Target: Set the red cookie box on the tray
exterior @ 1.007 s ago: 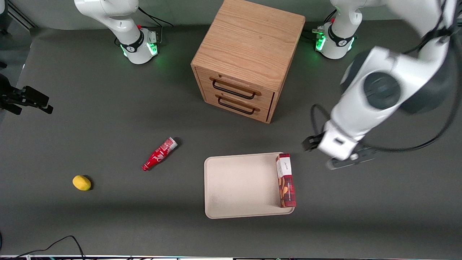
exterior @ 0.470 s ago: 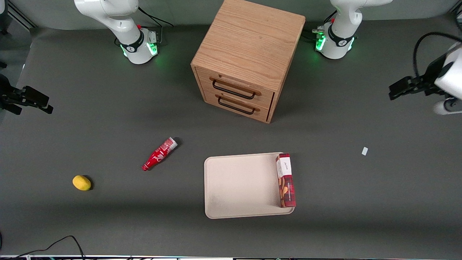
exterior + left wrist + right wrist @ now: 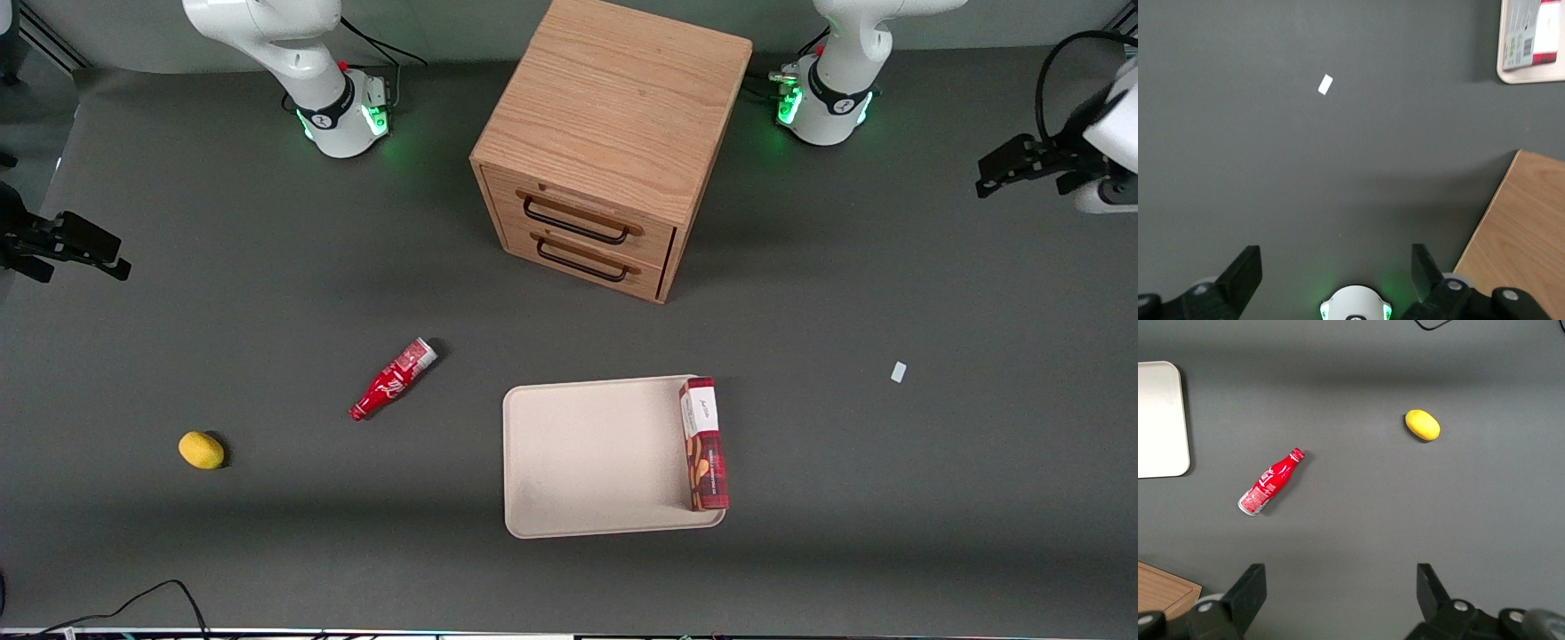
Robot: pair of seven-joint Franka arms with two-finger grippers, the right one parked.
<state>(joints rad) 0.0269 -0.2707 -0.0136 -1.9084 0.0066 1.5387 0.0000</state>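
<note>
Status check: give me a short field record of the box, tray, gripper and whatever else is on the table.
red cookie box: lying flat on the tray, along its edge toward the working arm's end
tray: on the table, in front of the drawer cabinet
gripper: open, empty, raised at the working arm's end of the table, well clear of the box
red bottle: lying on the table
lemon: toward the parked arm's end
white scrap: on the table
task: box appears placed

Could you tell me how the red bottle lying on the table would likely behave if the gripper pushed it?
The red bottle lies on its side, so it would probably roll. Its narrow neck suggests a curving path. The gripper hangs open, far off, toward the working arm's end.
</note>
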